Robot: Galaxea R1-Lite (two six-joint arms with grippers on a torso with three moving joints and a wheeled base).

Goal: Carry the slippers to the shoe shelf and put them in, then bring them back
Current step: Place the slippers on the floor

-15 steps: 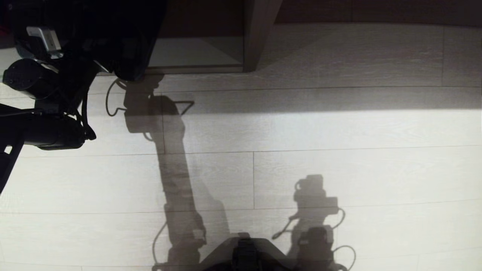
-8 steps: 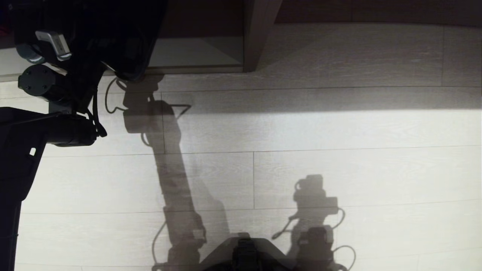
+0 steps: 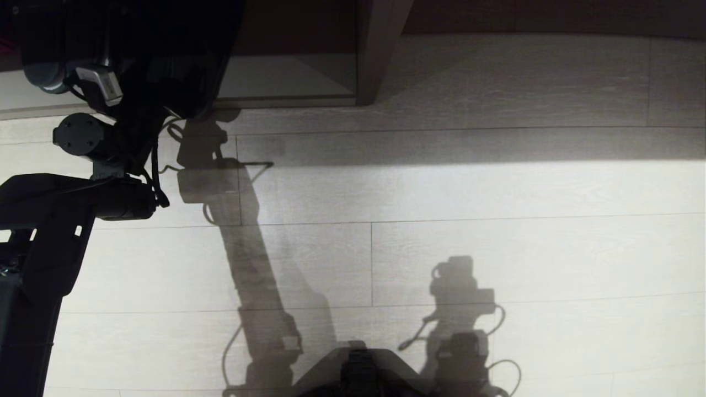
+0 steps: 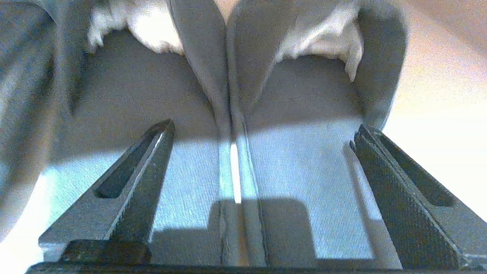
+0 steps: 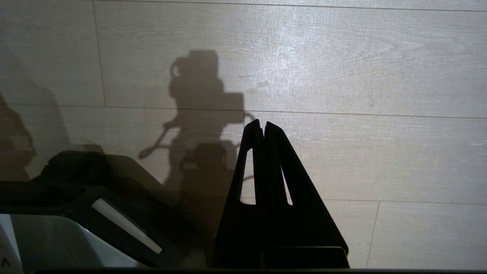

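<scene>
Floor (image 3: 496, 187) lit and shadowed, shelf (image 3: 287, 77) seen at the far edge, slippers (image 4: 236, 114) laid side by side, touching, between the wide-apart fingers (image 4: 133, 182) of the left claw (image 4: 262, 129), right claw (image 5: 262, 123) pressed together above bare floor.

The pair of greyish-blue fabric slippers (image 4: 236, 125) lies side by side with inner edges touching — the left gripper (image 4: 262, 129) spread wide just over them, one dark ribbed finger (image 4: 148, 171) above each slipper.
</scene>
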